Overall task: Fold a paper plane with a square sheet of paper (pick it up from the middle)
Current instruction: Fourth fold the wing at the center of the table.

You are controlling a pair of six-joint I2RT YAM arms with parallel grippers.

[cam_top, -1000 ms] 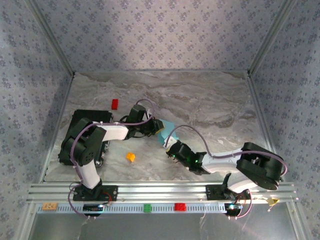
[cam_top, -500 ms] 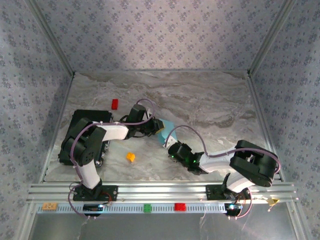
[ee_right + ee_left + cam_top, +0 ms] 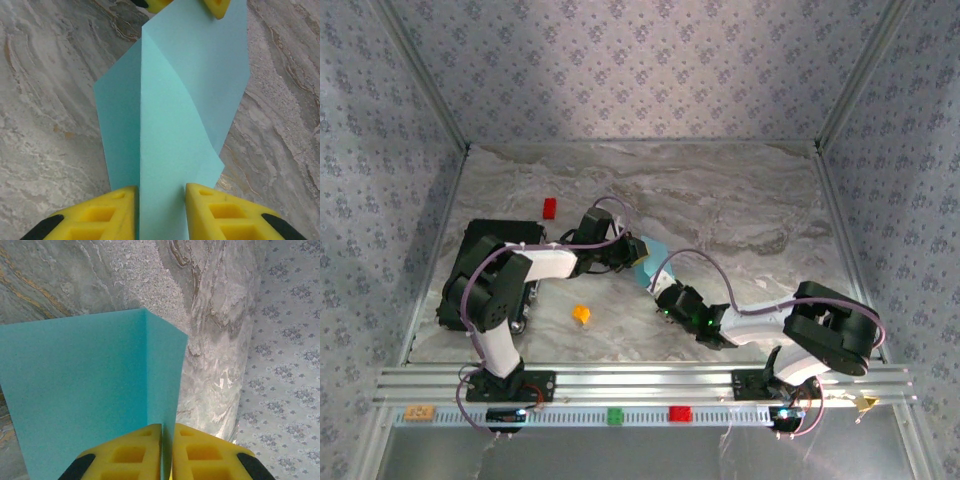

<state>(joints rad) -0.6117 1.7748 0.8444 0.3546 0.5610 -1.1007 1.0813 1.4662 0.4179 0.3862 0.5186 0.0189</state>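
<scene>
Currently: sheet of paper (image 3: 648,262), light blue, creased into raised ridge, mid-worktop (image 3: 740,200), spanning gap between both hands. Left hand (image 3: 166,450) clenched on crease at far end, unmoved. Right hand (image 3: 161,212) astride near end, fingers apart, paper between them; pinching or not, cannot tell. Change over last second: right arm's bulky rear joint shifted leftward, hand itself barely displaced. Judgement: second hold being settled, centre fold under way, plane far from done. Orange block (image 3: 581,314) nearby.
</scene>
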